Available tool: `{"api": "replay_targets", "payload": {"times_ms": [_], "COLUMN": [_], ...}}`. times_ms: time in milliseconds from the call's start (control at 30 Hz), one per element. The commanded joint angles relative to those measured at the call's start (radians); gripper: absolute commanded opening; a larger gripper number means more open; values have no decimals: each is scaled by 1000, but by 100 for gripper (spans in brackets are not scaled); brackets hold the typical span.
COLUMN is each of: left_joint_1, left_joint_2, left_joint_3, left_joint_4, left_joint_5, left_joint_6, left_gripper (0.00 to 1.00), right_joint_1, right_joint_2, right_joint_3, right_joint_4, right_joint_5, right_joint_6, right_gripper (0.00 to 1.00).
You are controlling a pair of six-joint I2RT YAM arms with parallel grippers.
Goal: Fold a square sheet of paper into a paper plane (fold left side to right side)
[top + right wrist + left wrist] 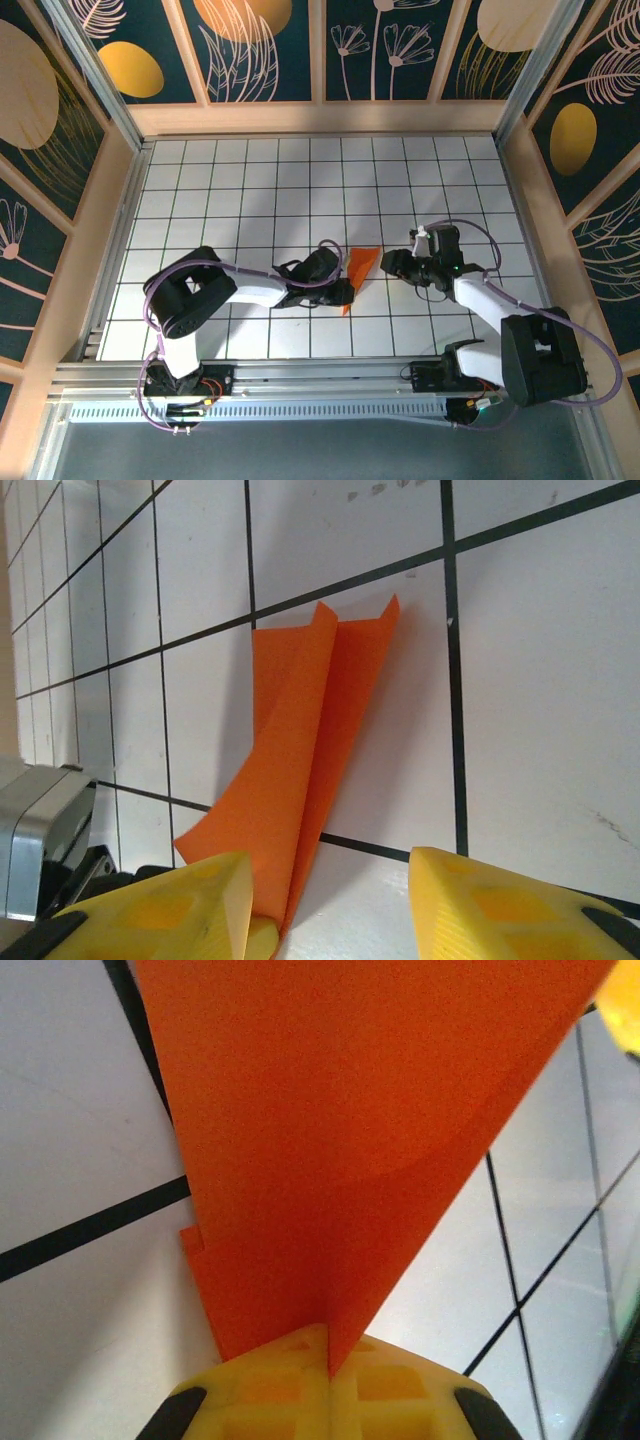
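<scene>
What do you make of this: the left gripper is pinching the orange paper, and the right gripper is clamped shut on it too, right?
Not quite. The right gripper is open, not clamped shut: the right wrist view shows its jaws standing apart, with the paper beside one of them. The left gripper is indeed pinching the paper.

On the table (250, 180), the paper plane (362, 268) lies slightly right of centre, its near tip caught in the left gripper (345, 293) at 7 o'clock, the right gripper (390, 265) just beside it at 3 o'clock.
</scene>
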Motion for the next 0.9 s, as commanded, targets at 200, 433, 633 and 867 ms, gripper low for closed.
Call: {"api": "replay_targets", "payload": {"times_ms": [200, 433, 633, 867], "left_joint_1": [34, 40, 43, 43], "left_joint_2": [-7, 6, 18, 35], "left_joint_3": [-86, -101, -104, -104], "left_joint_4": [263, 289, 298, 314], "left_joint_5": [126, 130, 128, 134], "left_joint_6": [-158, -179, -184, -197], "left_gripper": [2, 0, 0, 0], "right_joint_1": [64, 128, 144, 159], "right_joint_2": [38, 80, 133, 185], "right_joint_3": [-27, -10, 14, 30], "right_joint_4": [165, 219, 248, 284], "right_joint_5": [-30, 34, 41, 50], "right_joint_6": [58, 91, 101, 109], "right_gripper": [44, 37, 36, 37]}}
